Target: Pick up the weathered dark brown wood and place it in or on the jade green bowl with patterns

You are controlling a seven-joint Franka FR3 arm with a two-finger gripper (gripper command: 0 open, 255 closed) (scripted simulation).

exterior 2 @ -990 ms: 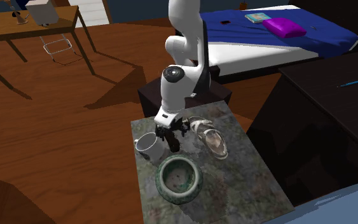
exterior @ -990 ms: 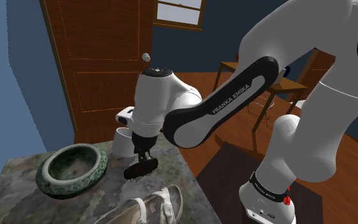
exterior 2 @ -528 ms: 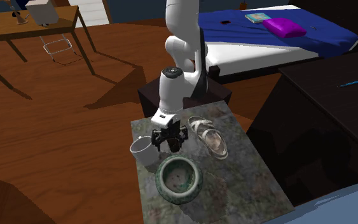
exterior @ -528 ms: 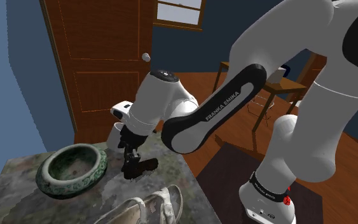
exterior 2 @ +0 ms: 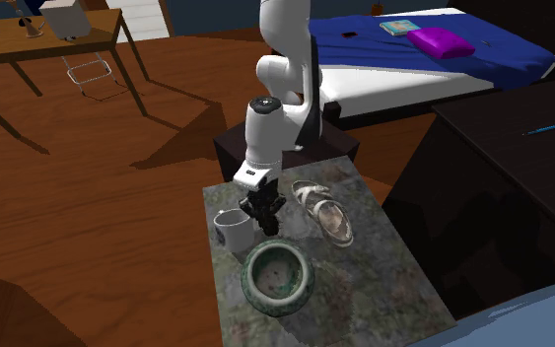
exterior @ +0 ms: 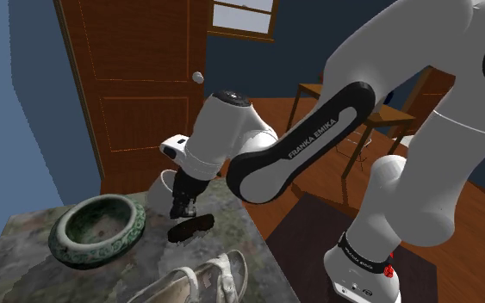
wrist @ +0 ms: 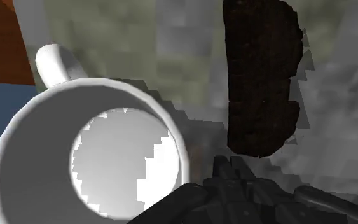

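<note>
The dark brown wood (exterior: pixel 190 227) lies flat on the mottled grey-green table (exterior: pixel 25 258), just right of the green patterned bowl (exterior: pixel 98 228). My gripper (exterior: pixel 183 207) hangs just above the wood's near end, its fingers shut with nothing between them. In the wrist view the shut gripper (wrist: pixel 233 175) points at the table, with the wood (wrist: pixel 260 83) lying free beyond the fingertips, next to a white mug (wrist: pixel 95 153). In the second exterior view the gripper (exterior 2: pixel 265 219) hovers between the mug (exterior 2: pixel 232 229) and the sandal.
The white mug (exterior: pixel 164 189) stands close behind the gripper. A pale sandal (exterior: pixel 202 280) lies near the table's front edge, also seen as the sandal (exterior 2: pixel 324 212). A wooden door is behind the table; a bed and dark furniture stand around it.
The hand dipped onto the wood with open fingers, then rose a little and the fingers came together empty. The wood stayed on the table.
</note>
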